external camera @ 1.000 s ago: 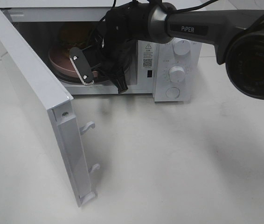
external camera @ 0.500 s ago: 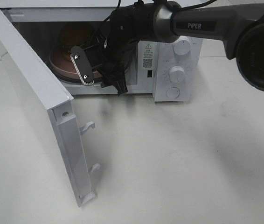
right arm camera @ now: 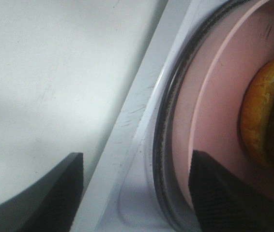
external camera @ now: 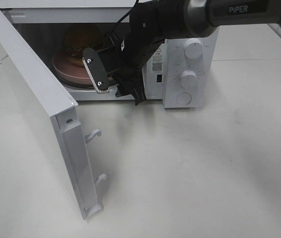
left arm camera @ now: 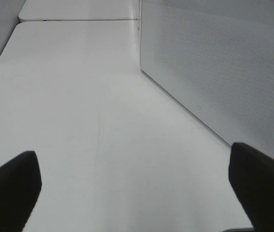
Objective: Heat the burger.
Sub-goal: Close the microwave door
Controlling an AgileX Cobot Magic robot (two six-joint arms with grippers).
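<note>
Right tool now sits nearer than a second ago, at the microwave mouth, its jaws parted wider and empty. Inside, the burger rests on the plate, far left. Left tool hangs wide open, empty, over the surface.

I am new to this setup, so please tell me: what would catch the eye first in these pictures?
The white microwave stands with its door swung wide open. Inside, the burger sits on a pink plate, and the right gripper hangs open just in front of the plate.
</note>
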